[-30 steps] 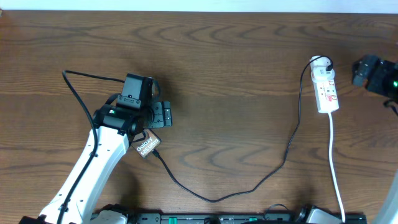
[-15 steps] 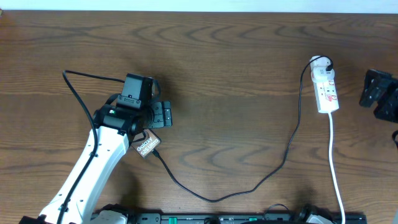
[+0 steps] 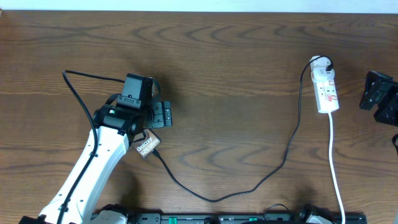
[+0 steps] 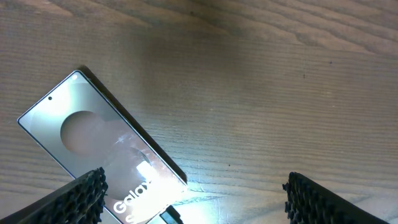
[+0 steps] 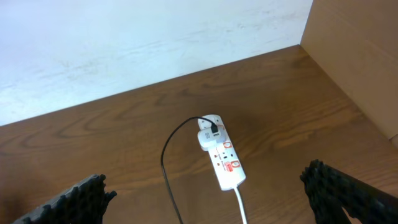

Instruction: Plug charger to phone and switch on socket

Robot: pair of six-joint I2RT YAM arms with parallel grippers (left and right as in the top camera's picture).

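Overhead view: nothing grasped on either side

We see the flat, brownish, glossy phone lying on the dark wooden table beneath the left gripper, whose jaws are spread wide and hold nothing. The long thin black charger cable runs from the phone's lettered end across to the small white power-strip socket. We cannot tell whether its plug tip is seated. The right gripper hovers near the socket, released and empty.
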